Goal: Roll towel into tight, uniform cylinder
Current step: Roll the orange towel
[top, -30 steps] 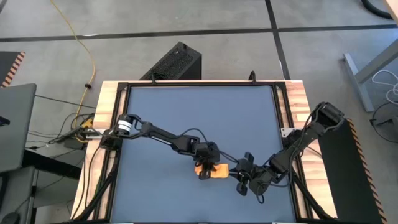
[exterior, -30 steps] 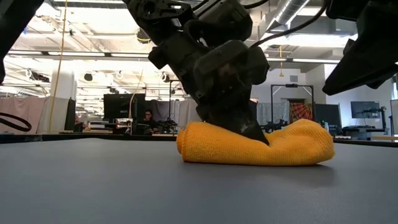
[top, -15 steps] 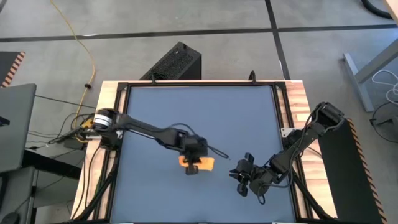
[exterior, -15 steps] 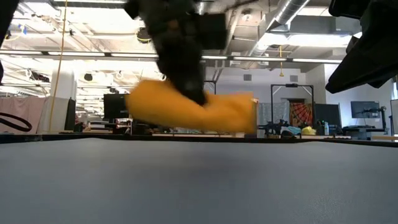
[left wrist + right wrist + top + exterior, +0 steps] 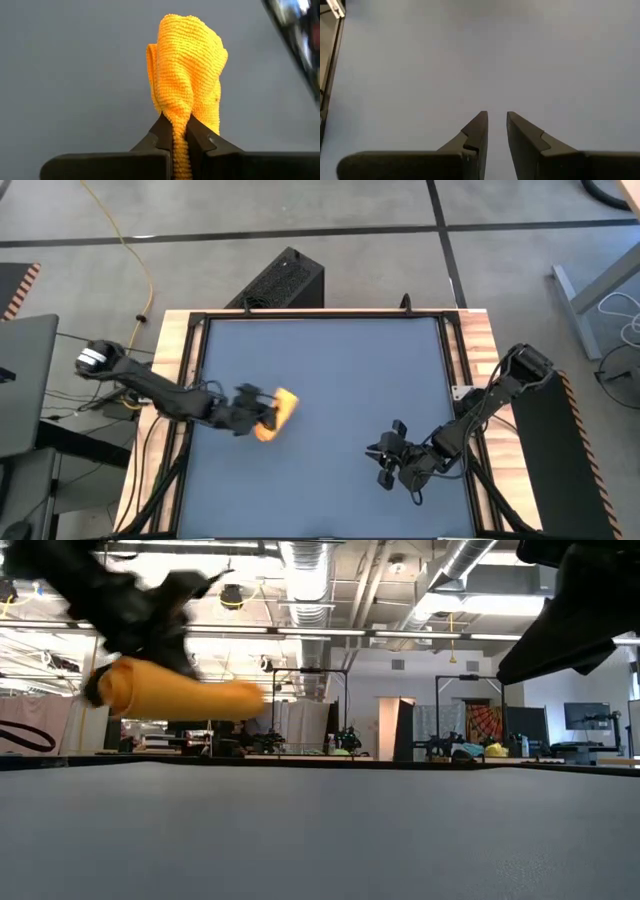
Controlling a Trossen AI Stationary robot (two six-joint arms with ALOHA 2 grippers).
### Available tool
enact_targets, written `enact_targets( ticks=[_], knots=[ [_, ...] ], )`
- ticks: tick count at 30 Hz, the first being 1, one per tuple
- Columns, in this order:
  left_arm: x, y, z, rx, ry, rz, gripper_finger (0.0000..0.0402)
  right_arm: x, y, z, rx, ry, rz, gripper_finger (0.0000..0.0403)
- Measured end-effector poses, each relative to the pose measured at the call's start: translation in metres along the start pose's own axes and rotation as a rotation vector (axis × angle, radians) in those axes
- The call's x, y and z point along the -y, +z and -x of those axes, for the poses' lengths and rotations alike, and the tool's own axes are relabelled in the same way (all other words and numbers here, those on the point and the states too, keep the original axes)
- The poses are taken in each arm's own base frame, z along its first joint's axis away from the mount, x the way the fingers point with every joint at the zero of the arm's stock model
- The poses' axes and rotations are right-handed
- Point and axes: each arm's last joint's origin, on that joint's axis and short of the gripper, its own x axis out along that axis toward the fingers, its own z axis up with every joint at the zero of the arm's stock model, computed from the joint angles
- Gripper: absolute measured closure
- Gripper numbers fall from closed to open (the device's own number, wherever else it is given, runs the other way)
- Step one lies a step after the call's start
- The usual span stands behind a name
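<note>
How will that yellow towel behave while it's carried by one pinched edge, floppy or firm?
Probably fairly firm: the towel keeps its roll shape and sticks out nearly level from where the left claw pinches it. It looks light, held clear of the mat by that one small grip. Its looped pile likely resists slipping, but the roll may loosen, since nothing binds its folds.

No text, label, brand, number or sign can be read in any of the views. The screens and objects in the room beyond the tabletop are too small to make out any lettering on them.
</note>
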Motion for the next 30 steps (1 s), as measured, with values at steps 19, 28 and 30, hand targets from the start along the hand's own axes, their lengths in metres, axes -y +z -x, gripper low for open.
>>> enact_targets(
  ticks=[19, 28, 30],
  knots=[
    [-0.105, -0.039, 0.028, 0.276, 0.231, 0.401, 0.0386, 0.009, 0.013, -0.013, 0.007, -0.02, -0.043, 0.0306],
    [-0.109, -0.036, 0.026, 0.278, 0.278, 0.42, 0.0309, 0.012, 0.017, -0.017, -0.029, -0.007, -0.052, 0.0306],
    [-0.111, -0.035, 0.027, 0.276, 0.297, 0.389, 0.0294, 0.012, 0.017, -0.017, -0.029, -0.007, -0.049, 0.0306]
  ],
)
